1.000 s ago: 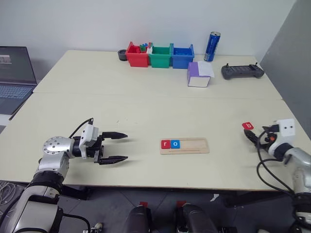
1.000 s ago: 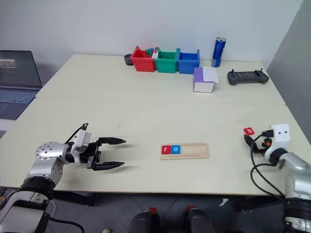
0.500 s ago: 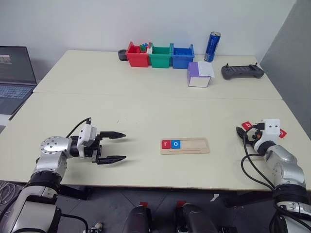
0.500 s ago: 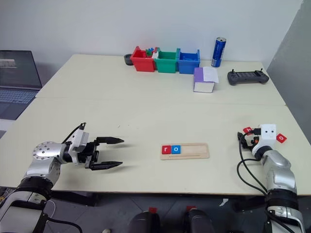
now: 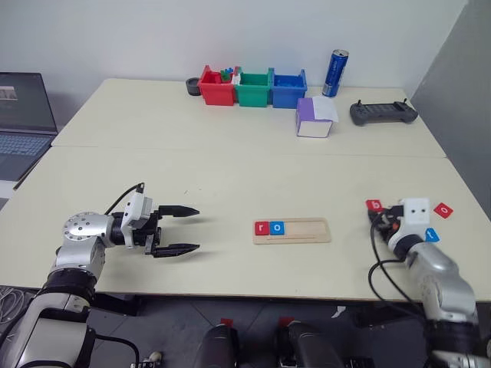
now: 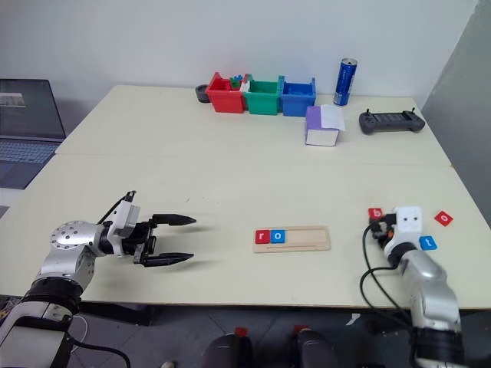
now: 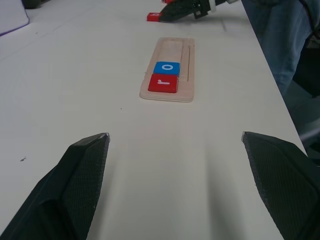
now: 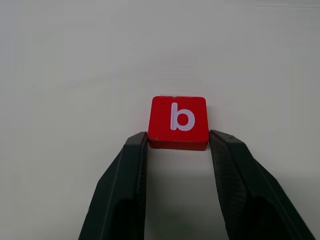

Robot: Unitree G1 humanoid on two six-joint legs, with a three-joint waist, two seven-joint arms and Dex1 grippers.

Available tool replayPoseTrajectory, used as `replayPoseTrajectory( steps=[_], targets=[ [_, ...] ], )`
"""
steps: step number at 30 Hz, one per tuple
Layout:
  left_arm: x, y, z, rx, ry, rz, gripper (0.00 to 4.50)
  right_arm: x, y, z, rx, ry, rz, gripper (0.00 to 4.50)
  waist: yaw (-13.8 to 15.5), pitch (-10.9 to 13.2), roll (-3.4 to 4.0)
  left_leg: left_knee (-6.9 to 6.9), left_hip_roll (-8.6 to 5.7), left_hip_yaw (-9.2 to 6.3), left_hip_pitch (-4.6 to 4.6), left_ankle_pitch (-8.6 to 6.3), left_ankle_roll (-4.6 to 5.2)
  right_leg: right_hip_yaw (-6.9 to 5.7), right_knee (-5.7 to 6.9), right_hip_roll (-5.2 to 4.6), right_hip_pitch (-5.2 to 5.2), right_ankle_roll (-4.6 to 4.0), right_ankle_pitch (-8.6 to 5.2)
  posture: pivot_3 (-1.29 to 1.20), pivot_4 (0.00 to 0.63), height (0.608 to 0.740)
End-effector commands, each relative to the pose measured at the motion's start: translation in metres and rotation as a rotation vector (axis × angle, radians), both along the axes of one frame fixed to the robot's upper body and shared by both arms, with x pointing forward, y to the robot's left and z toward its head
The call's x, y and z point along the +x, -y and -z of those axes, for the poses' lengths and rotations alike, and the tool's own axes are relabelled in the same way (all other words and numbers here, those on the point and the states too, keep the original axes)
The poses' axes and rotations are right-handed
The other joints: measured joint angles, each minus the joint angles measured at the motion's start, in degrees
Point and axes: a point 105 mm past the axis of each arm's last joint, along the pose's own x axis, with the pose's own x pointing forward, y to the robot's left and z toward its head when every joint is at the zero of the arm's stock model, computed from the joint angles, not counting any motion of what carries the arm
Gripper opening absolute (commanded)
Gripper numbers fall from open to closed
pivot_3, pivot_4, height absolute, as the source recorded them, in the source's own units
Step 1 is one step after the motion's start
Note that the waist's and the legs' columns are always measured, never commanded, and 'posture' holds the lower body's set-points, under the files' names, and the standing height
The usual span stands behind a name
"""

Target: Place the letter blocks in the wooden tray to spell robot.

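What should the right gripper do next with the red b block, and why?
Probably carry it to the wooden tray. The right gripper has its two fingers against the sides of the red b block, so it seems gripped. The tray holds the red r block and the blue o block, and the place after the o is free.

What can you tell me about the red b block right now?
The red b block is a small, flat square tile with rounded corners and a white lowercase b on its top face. It looks like painted wood or plastic. The right gripper has its fingertips pinching the block's two sides. It sits to the right of the wooden tray, just above or on the table; I cannot tell which.
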Motion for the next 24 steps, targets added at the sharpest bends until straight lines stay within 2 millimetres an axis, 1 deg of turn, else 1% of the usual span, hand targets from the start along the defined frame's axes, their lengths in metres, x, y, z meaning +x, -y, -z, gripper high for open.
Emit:
replayPoseTrajectory(
  steps=[1, 3, 4, 6, 8, 10, 14, 16, 17, 20, 22, 24],
  targets=[
    [0.002, -0.004, -0.011, 0.019, 0.036, 0.001, 4.5, -0.027, -0.012, -0.032, -0.095, 0.09, 0.095, 1.47, 0.0, 0.0, 0.0, 0.01, 0.0, -0.01, -0.01, 0.0, 0.0, -0.01, 0.0, 0.0, -0.01, 0.01, 0.0, 0.0, 0.15, 0.74],
    [0.003, -0.003, -0.011, 0.02, 0.037, 0.005, 4.5, -0.039, -0.014, -0.029, -0.122, 0.08, 0.157, 1.47, 0.0, 0.0, -0.04, 0.03, 0.0, 0.0, -0.01, 0.0, 0.01, 0.01, -0.02, 0.0, 0.0, 0.04, 0.02, 0.0, 0.15, 0.74],
    [0.004, -0.002, -0.011, 0.021, 0.036, 0.008, 4.5, -0.045, -0.015, -0.023, -0.101, 0.067, 0.186, 1.47, 0.0, -0.1, -0.08, 0.04, 0.0, 0.0, 0.0, -0.01, 0.01, 0.02, -0.03, 0.0, 0.0, 0.06, 0.03, 0.0, 0.15, 0.74],
    [0.004, -0.001, -0.01, 0.023, 0.033, 0.013, 4.5, -0.051, -0.019, -0.015, -0.082, 0.045, 0.202, 1.47, 0.0, -0.1, -0.15, 0.04, 0.01, 0.0, 0.02, 0.0, 0.01, 0.02, -0.04, 0.0, 0.01, 0.08, 0.04, 0.0, 0.15, 0.74],
    [0.005, 0.0, -0.01, 0.026, 0.031, 0.015, 4.5, -0.051, -0.026, -0.008, -0.066, 0.019, 0.181, 1.47, -0.1, -0.1, -0.14, 0.04, 0.01, 0.02, 0.03, 0.0, 0.01, 0.04, -0.04, 0.0, 0.0, 0.08, 0.04, 0.0, 0.15, 0.74],
    [0.007, 0.002, -0.01, 0.028, 0.03, 0.019, 4.5, -0.049, -0.027, -0.003, -0.048, -0.006, 0.183, 1.47, -0.1, -0.1, -0.14, 0.04, 0.01, 0.02, 0.03, 0.0, 0.01, 0.04, -0.04, 0.0, -0.01, 0.08, 0.04, 0.0, 0.15, 0.74],
    [0.009, 0.003, -0.011, 0.038, 0.038, 0.024, 4.5, -0.044, -0.033, -0.006, 0.004, 0.006, 0.169, 1.47, -0.1, -0.1, -0.15, 0.02, 0.01, 0.01, 0.02, 0.0, 0.01, 0.03, -0.04, 0.01, -0.01, 0.06, 0.03, 0.0, 0.15, 0.74],
    [0.009, 0.003, -0.011, 0.042, 0.041, 0.025, 4.5, -0.043, -0.035, -0.005, 0.016, 0.001, 0.156, 2.24, -0.1, -0.1, -0.14, 0.02, 0.01, 0.0, 0.01, 0.0, 0.0, 0.02, -0.04, 0.01, -0.02, 0.03, 0.01, 0.0, 0.15, 0.74],
    [0.009, 0.003, -0.011, 0.042, 0.041, 0.026, 4.5, -0.043, -0.035, -0.005, 0.015, -0.005, 0.154, 2.51, -0.1, -0.1, -0.15, 0.02, 0.01, 0.01, 0.0, 0.0, 0.0, 0.02, -0.04, 0.01, -0.02, 0.02, 0.01, 0.0, 0.15, 0.74],
    [0.009, 0.003, -0.01, 0.04, 0.041, 0.026, 4.5, -0.044, -0.032, -0.004, 0.002, -0.023, 0.135, 3.64, -0.1, -0.1, -0.14, 0.02, 0.0, 0.01, 0.0, -0.01, 0.0, 0.03, -0.05, 0.01, -0.02, 0.02, 0.01, 0.0, 0.15, 0.74],
    [0.008, 0.004, -0.01, 0.04, 0.042, 0.028, 4.5, -0.043, -0.031, -0.008, -0.02, -0.029, 0.069, 4.34, -0.1, -0.1, -0.14, 0.03, 0.0, 0.01, 0.0, 0.0, 0.0, 0.03, -0.05, 0.01, -0.02, 0.02, 0.01, 0.0, 0.15, 0.74],
    [0.008, 0.005, -0.01, 0.039, 0.047, 0.032, 4.5, -0.041, -0.023, -0.02, -0.045, -0.005, -0.028, 4.34, -0.1, -0.1, -0.14, 0.04, 0.0, 0.02, 0.0, 0.0, 0.0, 0.04, -0.04, 0.01, -0.01, 0.02, 0.01, 0.0, 0.15, 0.74]
  ],
)
